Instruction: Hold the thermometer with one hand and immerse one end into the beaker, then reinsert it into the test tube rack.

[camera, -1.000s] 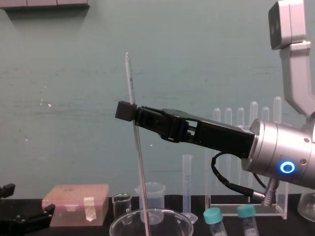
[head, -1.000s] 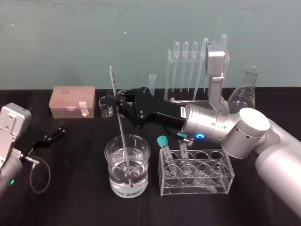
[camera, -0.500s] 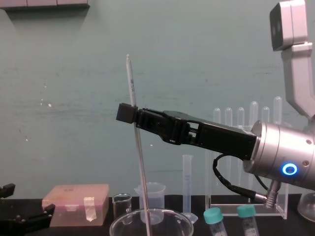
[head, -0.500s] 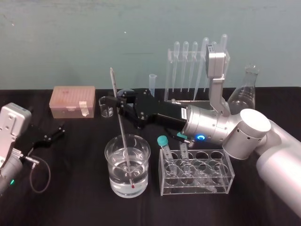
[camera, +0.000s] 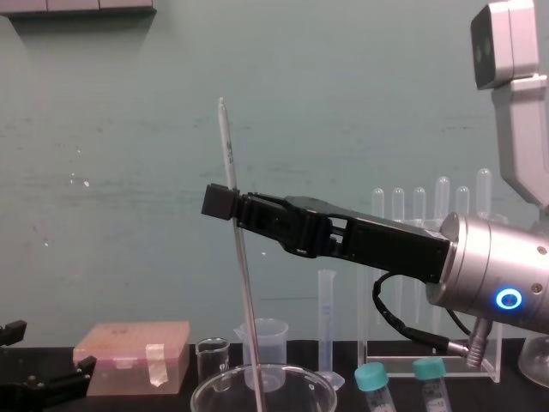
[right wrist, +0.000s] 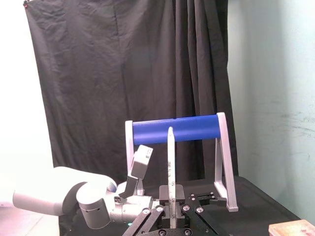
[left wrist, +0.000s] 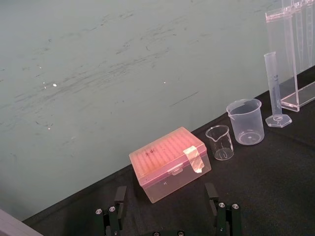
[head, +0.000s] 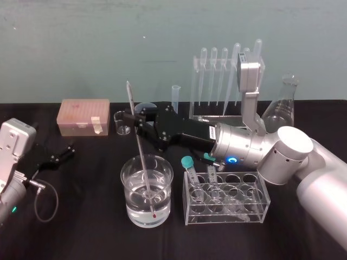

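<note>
While the thermometer (head: 142,157) stands in the beaker (head: 162,200), the right gripper's (head: 134,117) jaws pinch it.

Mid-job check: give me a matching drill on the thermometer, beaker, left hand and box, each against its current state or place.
Things:
1. thermometer
2. beaker
3. left hand
4. box

States:
A. open, idle at the far left
B. part full of water
C. pink, taped, near the back wall
D. gripped by the right hand, red tip under water

Pairs: 1-D, 2-B, 3-A, 4-C
</note>
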